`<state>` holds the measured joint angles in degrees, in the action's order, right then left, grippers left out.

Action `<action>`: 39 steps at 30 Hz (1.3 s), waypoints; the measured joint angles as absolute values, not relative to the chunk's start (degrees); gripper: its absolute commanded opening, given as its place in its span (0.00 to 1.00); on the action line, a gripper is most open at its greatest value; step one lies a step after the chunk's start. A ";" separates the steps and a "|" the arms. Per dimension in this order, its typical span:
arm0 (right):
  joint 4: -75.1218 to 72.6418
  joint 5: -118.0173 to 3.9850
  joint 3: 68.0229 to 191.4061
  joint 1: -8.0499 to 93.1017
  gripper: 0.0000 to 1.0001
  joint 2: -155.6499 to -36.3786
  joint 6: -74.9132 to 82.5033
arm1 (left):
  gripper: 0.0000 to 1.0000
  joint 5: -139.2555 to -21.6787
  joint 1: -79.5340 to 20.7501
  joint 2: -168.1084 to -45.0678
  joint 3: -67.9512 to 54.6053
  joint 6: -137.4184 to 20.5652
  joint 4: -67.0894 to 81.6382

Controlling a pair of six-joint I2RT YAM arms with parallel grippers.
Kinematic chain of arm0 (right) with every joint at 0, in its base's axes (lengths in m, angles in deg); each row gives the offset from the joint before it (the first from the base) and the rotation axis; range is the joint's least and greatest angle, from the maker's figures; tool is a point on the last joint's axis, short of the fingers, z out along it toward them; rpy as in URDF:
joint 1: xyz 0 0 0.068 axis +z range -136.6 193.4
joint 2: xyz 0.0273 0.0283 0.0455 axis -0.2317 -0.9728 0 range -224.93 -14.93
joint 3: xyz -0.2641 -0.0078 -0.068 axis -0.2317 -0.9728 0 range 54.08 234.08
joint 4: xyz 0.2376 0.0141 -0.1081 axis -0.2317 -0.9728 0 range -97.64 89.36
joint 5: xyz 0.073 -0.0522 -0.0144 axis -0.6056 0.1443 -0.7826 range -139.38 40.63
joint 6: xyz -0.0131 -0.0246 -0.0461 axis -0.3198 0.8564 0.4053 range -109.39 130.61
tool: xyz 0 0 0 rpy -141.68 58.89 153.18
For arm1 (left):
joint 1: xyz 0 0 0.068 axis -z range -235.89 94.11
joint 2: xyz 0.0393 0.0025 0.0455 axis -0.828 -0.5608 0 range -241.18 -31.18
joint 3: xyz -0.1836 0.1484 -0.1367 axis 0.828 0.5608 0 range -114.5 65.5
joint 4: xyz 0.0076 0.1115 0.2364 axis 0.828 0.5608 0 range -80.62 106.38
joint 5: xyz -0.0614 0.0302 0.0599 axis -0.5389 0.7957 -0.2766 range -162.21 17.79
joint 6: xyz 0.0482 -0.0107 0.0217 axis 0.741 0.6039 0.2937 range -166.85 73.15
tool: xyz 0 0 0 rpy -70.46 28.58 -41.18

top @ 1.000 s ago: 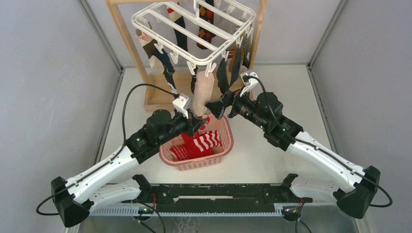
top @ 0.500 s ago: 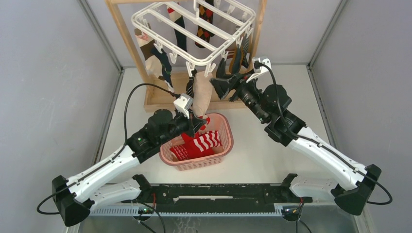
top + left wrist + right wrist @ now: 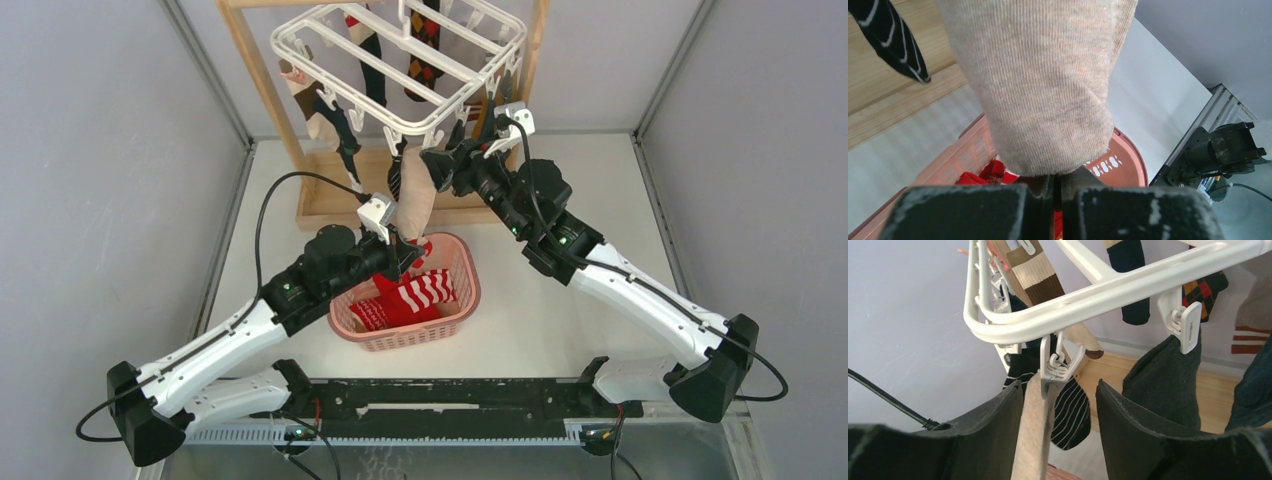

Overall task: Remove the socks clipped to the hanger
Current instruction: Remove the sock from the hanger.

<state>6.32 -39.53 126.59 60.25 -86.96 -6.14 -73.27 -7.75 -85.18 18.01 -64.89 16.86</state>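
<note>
The white hanger (image 3: 412, 122) hangs from the wooden stand with several socks clipped to it. A beige sock (image 3: 415, 195) dangles from a front clip (image 3: 1055, 365). My left gripper (image 3: 405, 250) is shut on that sock's lower end (image 3: 1043, 90), just above the basket. My right gripper (image 3: 1059, 392) is open, its fingers standing on either side of the sock's top (image 3: 1033, 440) directly under the clip, with a gap on the right side. A dark grey sock (image 3: 1163, 380) and a black striped sock (image 3: 1073, 410) hang close by.
A pink basket (image 3: 467, 290) below the hanger holds red patterned socks (image 3: 405, 300). The wooden stand (image 3: 260, 90) and its base board rise behind it. Grey walls close in on both sides. More socks, argyle (image 3: 1205, 290) and brown-banded (image 3: 1033, 270), hang further back.
My right gripper has risen a little to the beige sock's clip, and its jaws have narrowed. The left gripper has kept its hold and place.
</note>
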 measured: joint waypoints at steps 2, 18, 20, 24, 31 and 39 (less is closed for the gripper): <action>6.49 -39.00 126.59 60.25 0.62 -87.14 -5.97 | 0.00 -73.27 -7.75 -85.18 18.01 -64.89 16.86; 10.34 -36.27 127.03 59.94 0.58 -89.65 -5.33 | 0.00 -73.31 -7.75 -85.18 18.01 -64.89 16.84; 10.36 -36.05 127.03 59.92 0.58 -89.80 -5.33 | 0.00 -73.33 -7.73 -85.18 18.01 -64.89 16.84; 11.13 -35.24 127.03 59.90 0.57 -89.85 -5.33 | 0.00 -73.44 -7.75 -85.18 18.01 -64.91 16.84; 12.72 -34.39 127.03 59.62 0.54 -89.87 -5.51 | 0.00 -73.46 -7.73 -85.18 18.01 -64.91 16.82; 14.47 -34.02 127.16 59.55 0.41 -90.20 -5.99 | 0.00 -73.48 -7.73 -85.18 18.01 -64.91 16.82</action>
